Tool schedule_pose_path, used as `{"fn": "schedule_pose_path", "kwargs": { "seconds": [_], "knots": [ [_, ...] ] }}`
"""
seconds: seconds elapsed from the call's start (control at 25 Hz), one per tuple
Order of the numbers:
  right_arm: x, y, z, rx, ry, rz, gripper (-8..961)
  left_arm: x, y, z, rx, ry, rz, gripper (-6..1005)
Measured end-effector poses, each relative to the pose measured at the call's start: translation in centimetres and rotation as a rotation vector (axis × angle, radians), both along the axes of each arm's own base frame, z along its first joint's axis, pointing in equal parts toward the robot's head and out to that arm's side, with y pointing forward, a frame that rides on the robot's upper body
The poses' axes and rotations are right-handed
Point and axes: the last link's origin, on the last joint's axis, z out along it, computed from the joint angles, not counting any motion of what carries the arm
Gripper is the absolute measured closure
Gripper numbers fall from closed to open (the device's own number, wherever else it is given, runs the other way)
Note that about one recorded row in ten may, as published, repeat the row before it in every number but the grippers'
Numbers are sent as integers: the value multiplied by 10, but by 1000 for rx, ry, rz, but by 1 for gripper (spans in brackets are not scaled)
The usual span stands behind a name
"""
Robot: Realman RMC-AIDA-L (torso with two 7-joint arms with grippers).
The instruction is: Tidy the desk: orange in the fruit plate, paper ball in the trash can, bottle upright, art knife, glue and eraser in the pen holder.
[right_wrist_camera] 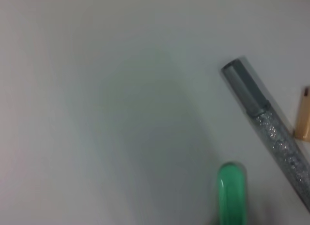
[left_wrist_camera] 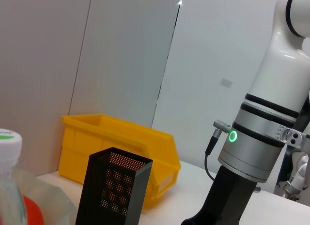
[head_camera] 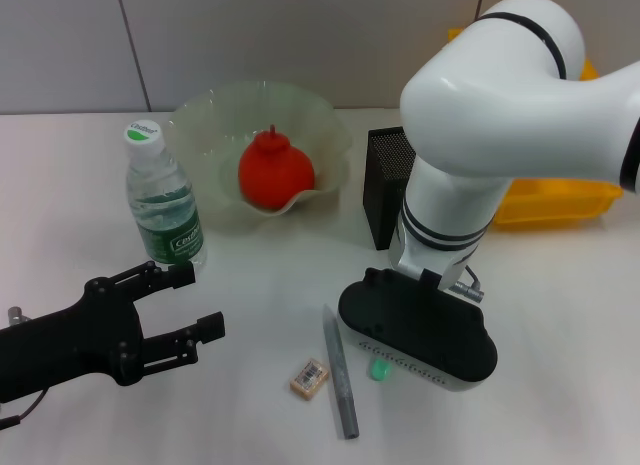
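The orange (head_camera: pixel 275 173) lies in the pale-green fruit plate (head_camera: pixel 205 115) at the back of the desk (head_camera: pixel 80 185). Left of the plate, the bottle (head_camera: pixel 165 200) stands upright. My left gripper (head_camera: pixel 205 300) hovers open and holds nothing, just in front of the bottle. The right arm's black wrist housing (head_camera: pixel 415 333) hangs low over the green glue (head_camera: pixel 378 370), hiding the gripper below it. The grey art knife (head_camera: pixel 340 375) and the tan eraser (head_camera: pixel 309 378) lie to the glue's left. In the right wrist view the glue (right_wrist_camera: pixel 231 193), art knife (right_wrist_camera: pixel 271 133) and eraser (right_wrist_camera: pixel 303 113) show close up. The paper ball is out of view.
The black mesh pen holder (head_camera: pixel 388 185) stands just behind the right arm, with the yellow trash can (head_camera: pixel 555 203) to its right. In the left wrist view the pen holder (left_wrist_camera: pixel 114 191), trash can (left_wrist_camera: pixel 121 142) and right forearm (left_wrist_camera: pixel 254 147) show.
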Motion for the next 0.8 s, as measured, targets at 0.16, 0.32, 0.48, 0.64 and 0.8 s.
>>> {"fn": "schedule_pose_path", "kwargs": {
  "seconds": [0.16,0.32,0.48,0.64,0.8],
  "knots": [
    [1,1,0,2,0,-3,697,0,0,0,0,0,0,188],
    [0,1,-1,2,5,-3,746,0,0,0,1,-2,1,188],
    [0,1,-1,2,5,-2,744,0,0,1,5,-4,2,188],
    [0,1,-1,3,6,-2,762,0,1,2,9,-5,2,188],
    [-3,1,-1,11,21,-8,775,0,1,2,10,-5,2,188]
  ]
}}
